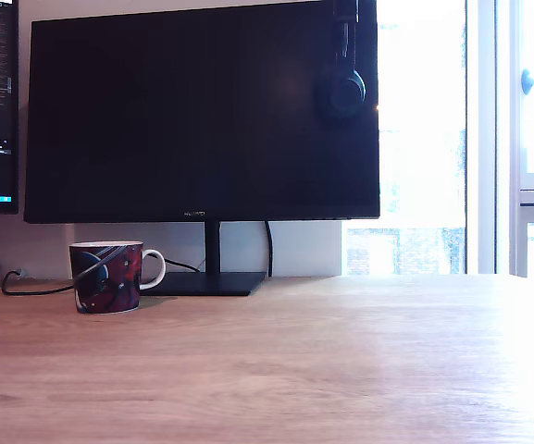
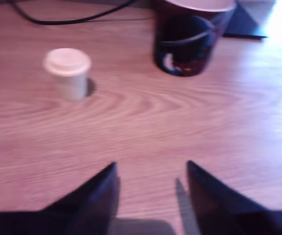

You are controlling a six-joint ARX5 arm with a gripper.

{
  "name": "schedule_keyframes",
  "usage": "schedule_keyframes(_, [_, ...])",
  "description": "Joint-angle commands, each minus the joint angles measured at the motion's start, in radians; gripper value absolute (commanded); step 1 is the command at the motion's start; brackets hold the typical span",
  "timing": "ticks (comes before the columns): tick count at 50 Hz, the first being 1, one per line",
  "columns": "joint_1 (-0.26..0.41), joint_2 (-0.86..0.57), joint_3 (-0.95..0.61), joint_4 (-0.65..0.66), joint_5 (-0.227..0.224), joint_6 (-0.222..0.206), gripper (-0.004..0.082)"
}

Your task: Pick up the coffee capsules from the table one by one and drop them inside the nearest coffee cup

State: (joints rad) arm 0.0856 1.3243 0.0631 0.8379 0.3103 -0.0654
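Wrist view gives me one coffee capsule (image 2: 67, 72) standing on its narrow end on the table (image 2: 141, 127), near the coffee cup (image 2: 189, 39) but apart from it. My gripper (image 2: 150, 169) hangs open and empty over bare wood. On the exterior view the cup (image 1: 107, 276) sits toward the table's back edge, beside a monitor (image 1: 202, 111) stand, with a black cable (image 1: 35, 289) alongside.

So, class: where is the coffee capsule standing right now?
The coffee capsule stands on the table, apart from the coffee cup. In the exterior view it is cut off at the left edge, left of the cup.
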Motion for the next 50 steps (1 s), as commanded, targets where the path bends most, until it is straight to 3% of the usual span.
schedule_keyframes(1, [0.009,-0.004,-0.010,0.007,-0.005,-0.006,0.0032])
schedule_keyframes(4, [0.014,-0.004,-0.010,0.006,-0.005,-0.006,-0.0027])
schedule_keyframes(15, [0.033,-0.004,-0.010,0.002,-0.057,-0.006,-0.0024])
schedule_keyframes(35, [0.037,-0.004,-0.010,0.025,-0.059,-0.005,-0.0023])
schedule_keyframes(50, [0.048,-0.004,-0.010,0.034,-0.130,0.022,0.0027])
